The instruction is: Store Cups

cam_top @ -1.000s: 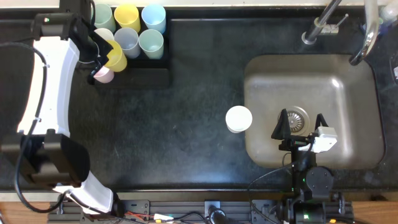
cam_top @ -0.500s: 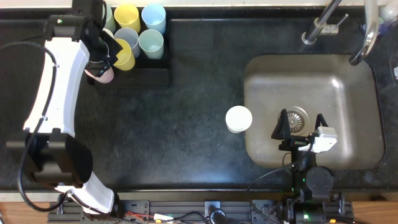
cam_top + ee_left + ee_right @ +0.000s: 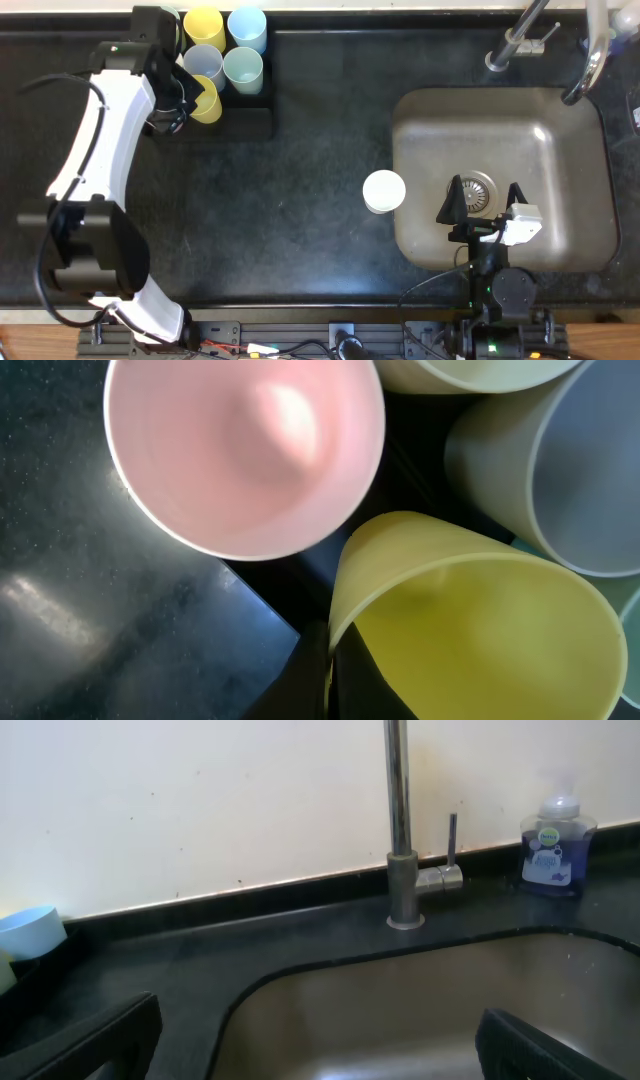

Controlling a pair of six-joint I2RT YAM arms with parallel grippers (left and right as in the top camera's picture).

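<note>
Over the front row of the black tray point(image 3: 245, 122), the left claw point(image 3: 188, 97) grips a held yellow cup point(image 3: 480, 630) by its rim. One finger lies against the outside of the wall; the other is inside, in plain view against the yellow wall. The cup hangs tilted, its mouth turned up toward the wrist. I judge the step in hand to be setting this cup down among those already stored.

The next move calls for care with the neighbours. A pink cup point(image 3: 245, 450) stands just ahead of the claw on one side and a grey-blue cup point(image 3: 570, 470) just ahead on the other, both close to the held one. The cup wants righting and lowering straight into the gap without nudging either, and only then should the fingers part.

Of the containers, the sink point(image 3: 560, 130) is the largest. It lies well apart from the left claw and directly beneath the right claw point(image 3: 485, 197), whose fingers are spread wide with nothing between them, above the drain point(image 3: 478, 186).

The tray comes next. Beyond the left claw it carries a stored yellow cup point(image 3: 203, 25), a blue cup point(image 3: 247, 25) and a teal cup point(image 3: 243, 68), all upright, mouths up, alongside the pink and grey-blue ones.

Among the cups themselves, the pink one and the held one both show bare insides.

Last, a white cup point(image 3: 384, 191) stands on the worktop point(image 3: 300, 230) just beside the sink's rim. It is near the right claw and well apart from the left, and by my reckoning it is not yet stored.
</note>
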